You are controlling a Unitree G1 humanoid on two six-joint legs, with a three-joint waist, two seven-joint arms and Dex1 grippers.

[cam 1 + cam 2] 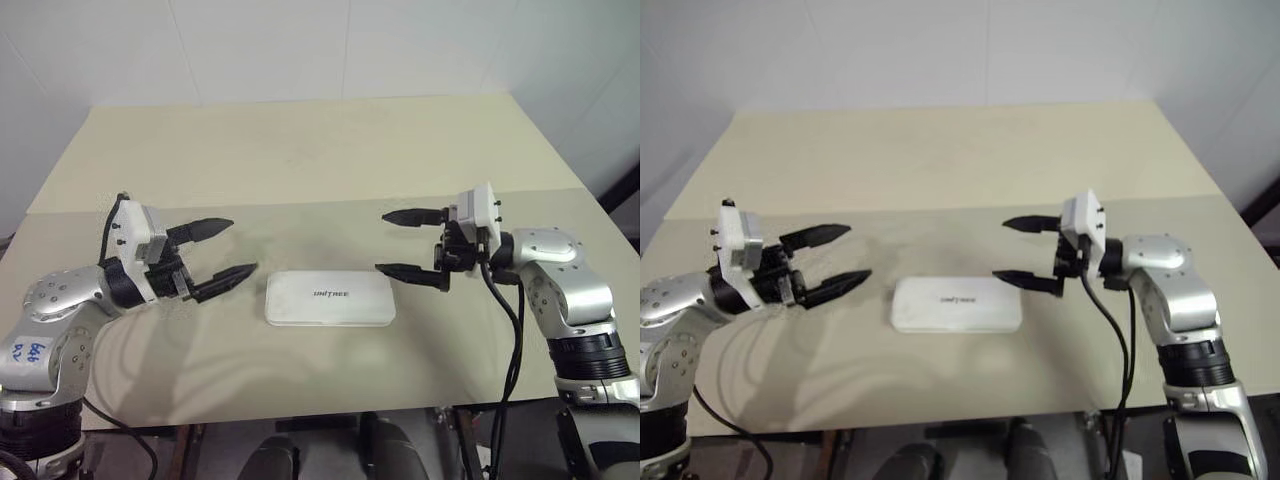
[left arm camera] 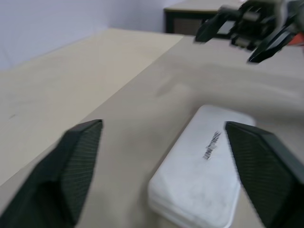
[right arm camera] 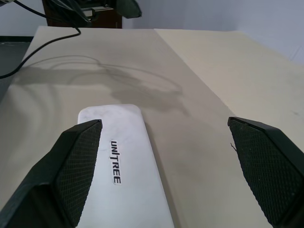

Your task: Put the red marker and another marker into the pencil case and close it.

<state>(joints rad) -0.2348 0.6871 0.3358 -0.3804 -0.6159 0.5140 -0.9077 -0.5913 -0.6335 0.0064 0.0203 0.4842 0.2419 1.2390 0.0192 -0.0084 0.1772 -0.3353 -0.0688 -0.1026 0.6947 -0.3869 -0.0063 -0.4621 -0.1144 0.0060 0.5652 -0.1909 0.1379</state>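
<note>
A: What is hidden or hard to make out?

B: The inside of the case (image 1: 329, 298); its lid is down, so whatever lies in it cannot be seen. In the left wrist view the case is blurred, its near corner is cut off by the frame, and its dark logo is only a smear; in the right wrist view the near end of the case runs out of the frame, though the logo reads plainly there.

A: How many of each thing?

B: One white case; two grippers; one beige table (image 1: 300, 150) under them all.

A: Where is the case, taking each hand as the mark?

B: It lies flat on the table between the two; just past the fingertips of the left gripper (image 1: 222, 256), and just beside and below the fingertips of the right gripper (image 1: 402, 243); neither touches it. In the right wrist view it sits close to one black finger (image 3: 76, 166), well clear of the other.

A: And the hands themselves?

B: Both released; the left gripper's jaws stand wide apart with nothing between them; the right gripper's jaws are spread as wide, also empty, pointing across toward the left one.

A: Any container with something showing in it?

B: Only the case, and it is closed; its contents I cannot tell.
</note>
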